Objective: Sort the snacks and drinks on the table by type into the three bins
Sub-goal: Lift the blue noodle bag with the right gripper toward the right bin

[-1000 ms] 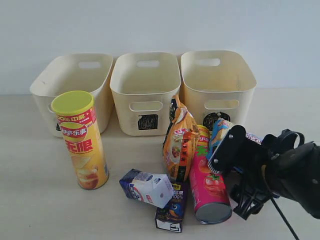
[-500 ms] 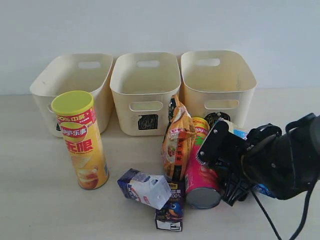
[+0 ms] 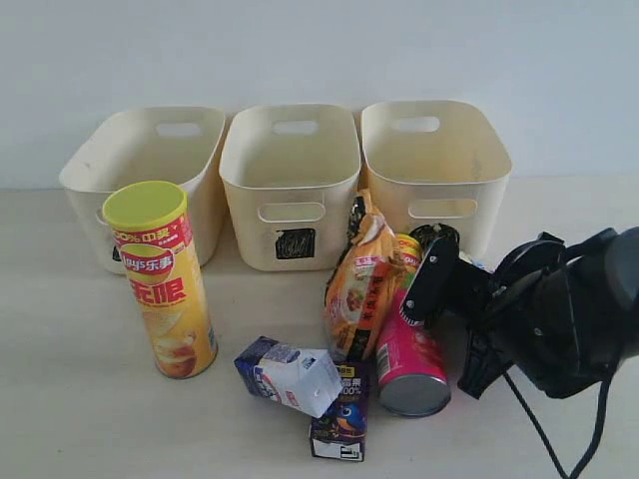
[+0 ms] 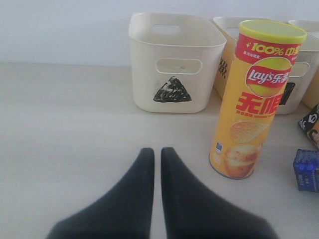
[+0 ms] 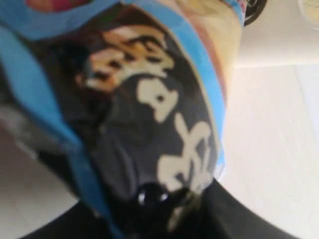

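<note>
Since 1 s ago: right fingers (image 3: 434, 284) advanced, nudging pink-red can (image 3: 409, 361) and orange bag (image 3: 359, 289). Now against blue-black bag (image 5: 149, 114), before right bin (image 3: 435, 170); grip undeterminable. Closed, empty: left fingers (image 4: 132, 199). Risk: foil slips; can rolls.

Bright, flat, diffuse light with no hard glare. The table (image 3: 70, 399) is pale and a bit washed out. The yellow can (image 3: 165, 289) throws only a faint soft shadow at its base. Exterior view is fairly sharp. In the left wrist view the left gripper (image 4: 156, 152) is dark and soft-edged. In the right wrist view the blue-black bag (image 5: 149, 114) is badly blurred and its print smeared.
</note>
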`<act>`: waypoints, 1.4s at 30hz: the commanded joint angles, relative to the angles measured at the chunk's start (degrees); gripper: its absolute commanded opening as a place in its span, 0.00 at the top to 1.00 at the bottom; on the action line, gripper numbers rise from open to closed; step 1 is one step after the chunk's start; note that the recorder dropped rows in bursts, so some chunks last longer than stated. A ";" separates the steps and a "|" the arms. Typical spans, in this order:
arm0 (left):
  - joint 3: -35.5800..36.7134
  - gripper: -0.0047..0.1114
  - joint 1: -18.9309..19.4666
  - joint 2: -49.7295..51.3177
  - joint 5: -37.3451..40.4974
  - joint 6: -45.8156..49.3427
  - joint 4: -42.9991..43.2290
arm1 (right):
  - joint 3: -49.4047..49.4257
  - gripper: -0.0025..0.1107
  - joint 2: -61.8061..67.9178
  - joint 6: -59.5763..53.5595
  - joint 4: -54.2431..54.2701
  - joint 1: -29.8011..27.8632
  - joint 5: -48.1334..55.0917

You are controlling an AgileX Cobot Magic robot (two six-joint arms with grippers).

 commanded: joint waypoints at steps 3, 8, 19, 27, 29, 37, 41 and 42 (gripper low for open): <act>0.20 0.92 0.18 -0.23 -0.63 -0.69 -0.28 | 0.07 0.98 -0.86 0.49 0.67 -0.34 -0.61; 0.20 0.92 0.18 -0.23 -0.63 -0.69 -0.28 | 0.53 0.98 -3.78 0.49 0.67 -0.34 -0.72; 0.20 0.92 0.18 -0.23 -0.63 -0.69 -0.28 | 3.47 0.98 -11.59 0.25 0.67 -0.34 -0.13; 0.20 0.92 0.18 -0.23 -0.63 -0.69 -0.28 | 3.69 0.98 -13.11 0.25 2.43 -0.34 0.69; 0.20 0.92 0.18 -0.23 -0.63 -0.69 -0.28 | 3.69 0.98 -13.11 0.53 2.47 -0.34 3.47; 0.20 0.92 0.18 -0.23 -0.63 -0.69 -0.28 | 3.69 0.98 -14.45 0.53 2.82 -0.34 4.55; 0.20 0.92 0.18 -0.23 -0.63 -0.69 -0.28 | 3.69 0.98 -14.68 0.53 2.69 -0.34 4.77; 0.20 0.92 0.18 -0.23 -0.63 -0.69 -0.28 | 3.69 0.98 -14.80 0.67 2.69 -0.80 4.78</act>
